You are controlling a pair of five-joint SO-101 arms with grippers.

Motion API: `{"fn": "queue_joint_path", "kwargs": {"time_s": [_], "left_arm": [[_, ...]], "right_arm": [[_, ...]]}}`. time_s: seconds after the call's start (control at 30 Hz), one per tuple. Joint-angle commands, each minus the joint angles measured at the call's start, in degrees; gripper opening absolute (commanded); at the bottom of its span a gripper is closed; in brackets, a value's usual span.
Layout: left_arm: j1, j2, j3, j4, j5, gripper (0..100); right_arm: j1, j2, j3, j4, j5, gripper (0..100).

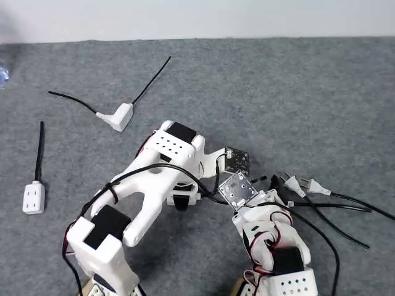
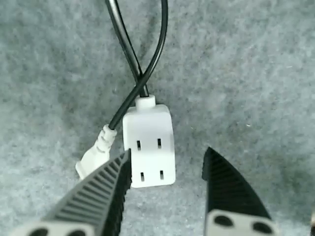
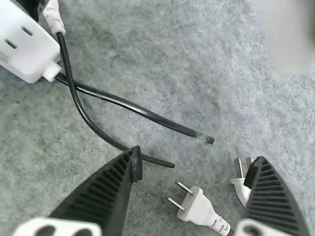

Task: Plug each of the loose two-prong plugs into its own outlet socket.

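Grey felt covers the tabletop [image 1: 296, 86]. Left hand [image 2: 168, 157] is half open over a white outlet block [image 2: 147, 147] mid-frame; right hand [image 3: 197, 160], open wider, hangs above a loose plug [image 3: 194, 205], possibly two, lower centre.

Two arms on the desk [image 1: 247, 80]: left arm [image 1: 154, 179], right arm [image 1: 274, 246]. Two tools, one per arm: left tool [image 2: 167, 153], right tool [image 3: 197, 155], each with two ribbed black fingers [image 2: 108, 196].

Three white outlet blocks: first outlet block [image 1: 34, 197] with one black cord, second outlet block [image 1: 118, 117] with two black cords running off it, third outlet block [image 2: 150, 147] showing four slots in two pairs.

Three white two-prong plugs: first plug [image 1: 290, 182] and second plug [image 1: 313, 185] side by side, third plug [image 2: 93, 160] just beside the third outlet block.
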Motion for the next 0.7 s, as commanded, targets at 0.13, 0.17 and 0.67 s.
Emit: {"fn": "queue_joint_path", "kwargs": {"time_s": [0.13, 0.17, 0.67], "left_arm": [[1.9, -1.1, 1.9, -3.3, -0.3, 22], [1.9, -1.4, 1.4, -3.0, -0.3, 22], [-23.6, -17.6, -5.7, 2.1, 25.7, 22]], "right_arm": [[0.8, -0.4, 0.9, -0.8, -0.2, 33.5], [0.9, -0.4, 0.9, -0.8, -0.2, 33.5], [0.5, 0.0, -3.7, -0.7, -0.9, 33.5]]}}
